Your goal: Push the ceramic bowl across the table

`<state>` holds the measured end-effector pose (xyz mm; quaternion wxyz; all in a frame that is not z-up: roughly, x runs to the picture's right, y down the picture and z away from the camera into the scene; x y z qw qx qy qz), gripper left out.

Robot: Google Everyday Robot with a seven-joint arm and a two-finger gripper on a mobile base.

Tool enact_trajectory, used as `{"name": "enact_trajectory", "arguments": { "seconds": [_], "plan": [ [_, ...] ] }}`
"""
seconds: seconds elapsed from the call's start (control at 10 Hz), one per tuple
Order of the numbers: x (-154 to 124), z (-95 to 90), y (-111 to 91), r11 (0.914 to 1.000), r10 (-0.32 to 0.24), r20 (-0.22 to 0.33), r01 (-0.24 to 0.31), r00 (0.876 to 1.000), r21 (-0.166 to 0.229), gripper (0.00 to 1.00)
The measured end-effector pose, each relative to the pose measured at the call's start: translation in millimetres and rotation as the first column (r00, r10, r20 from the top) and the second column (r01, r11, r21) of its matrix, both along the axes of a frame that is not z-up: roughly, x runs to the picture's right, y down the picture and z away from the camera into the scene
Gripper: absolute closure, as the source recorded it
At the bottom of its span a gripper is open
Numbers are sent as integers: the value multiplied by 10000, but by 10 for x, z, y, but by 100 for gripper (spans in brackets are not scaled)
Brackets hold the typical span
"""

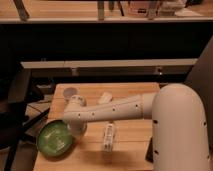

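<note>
At the left front corner of the table sits the ceramic bowl, round, green and shiny, with a lighter middle and a dark rim. Its left side reaches the table's left edge. Just behind it, near the back left of the table, stands a small white cup. The gripper is down at the right side of the bowl, at the end of the big white arm, which reaches in from the right. The end of the arm hides it, so I cannot tell how it stands. A small pale thing lies behind the arm. A white packet lies in front of the arm. A dark thing is at the right front.
</note>
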<state>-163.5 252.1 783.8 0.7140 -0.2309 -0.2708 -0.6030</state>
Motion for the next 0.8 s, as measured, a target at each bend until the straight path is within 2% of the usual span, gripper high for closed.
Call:
{"name": "enact_trajectory", "arguments": {
  "seconds": [0.1,0.3,0.5,0.8],
  "plan": [
    [-45,-5,5,9999,-105,94,105,9999,0,96],
    [-70,11,-35,9998,-206,-49,206,9998,-57,96],
    [-51,34,-54,9988,-487,129,488,9987,-51,96],
    [-309,25,-59,9954,-949,501,954,9942,-75,96]
  ]
}}
